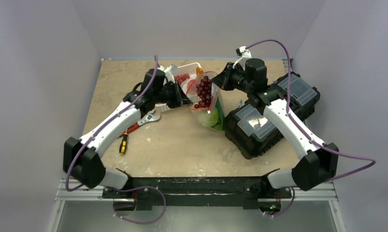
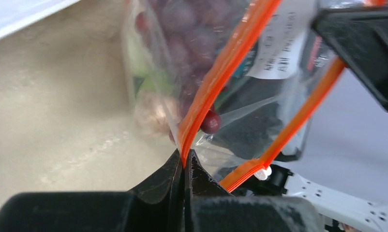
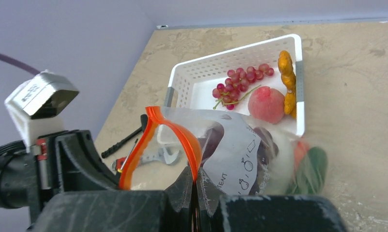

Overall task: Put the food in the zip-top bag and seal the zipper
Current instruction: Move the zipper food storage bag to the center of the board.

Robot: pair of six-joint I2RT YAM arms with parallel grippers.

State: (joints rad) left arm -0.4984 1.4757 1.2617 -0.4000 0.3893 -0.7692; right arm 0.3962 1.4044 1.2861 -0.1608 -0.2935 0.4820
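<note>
Top external: left hand and right hand pinch the zipper, zip-top bag standing mouth-up.

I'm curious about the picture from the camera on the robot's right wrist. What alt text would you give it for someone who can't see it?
The right gripper pinches the orange zipper of a clear zip-top bag, its mouth open. Behind it, a white basket holds red grapes, a peach and a golden-orange bread twist on a beige table.
</note>
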